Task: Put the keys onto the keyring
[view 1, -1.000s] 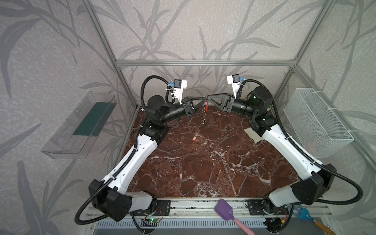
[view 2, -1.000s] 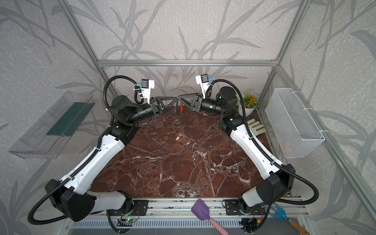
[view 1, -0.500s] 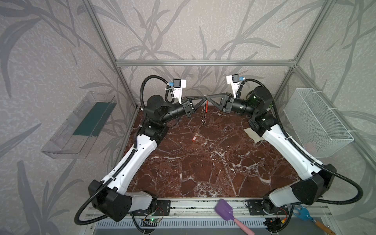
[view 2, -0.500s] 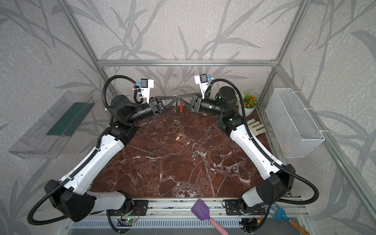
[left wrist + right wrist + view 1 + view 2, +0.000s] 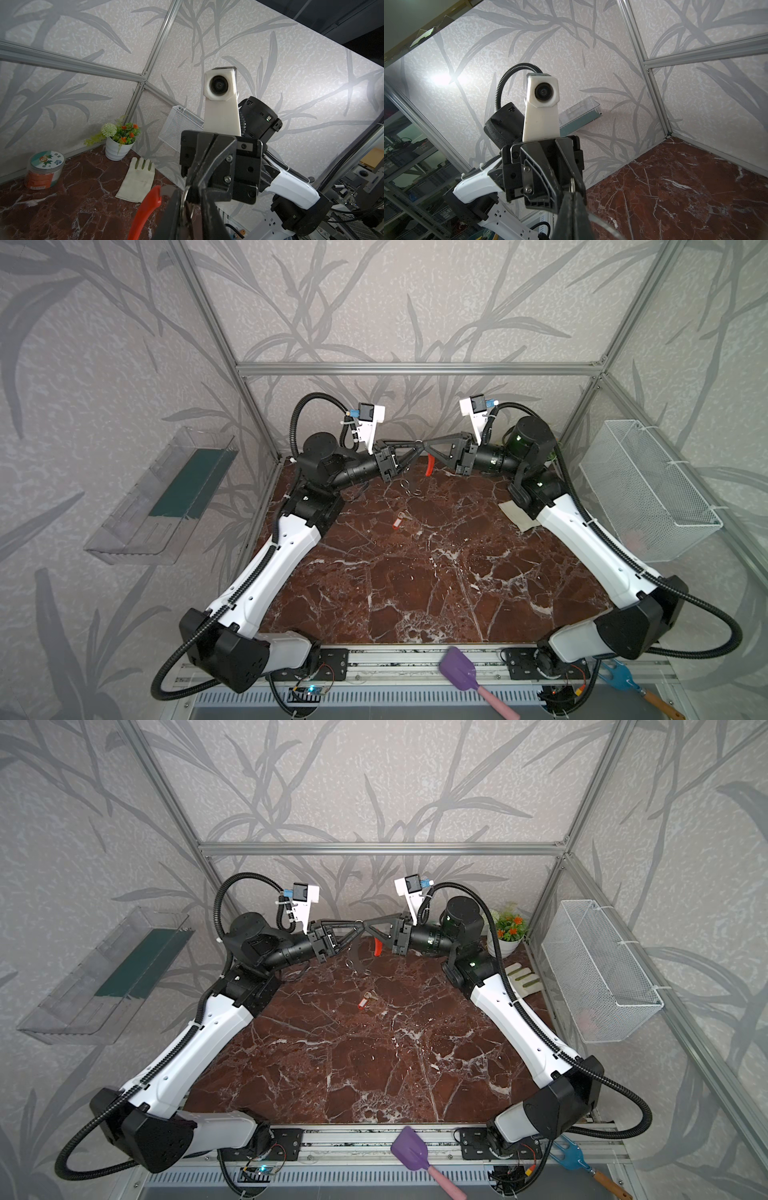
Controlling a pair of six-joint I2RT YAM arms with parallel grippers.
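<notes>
Hanging half-hidden beneath touching tips, keyring (image 5: 429, 467), right gripper (image 5: 427, 443) pinched shut on it, left gripper (image 5: 415, 443) opening unclear.

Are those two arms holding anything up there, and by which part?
The keyring: the right tool pinches its silvery band at the top, red section hanging below. Whether the left tool grips it too is unclear.
</notes>
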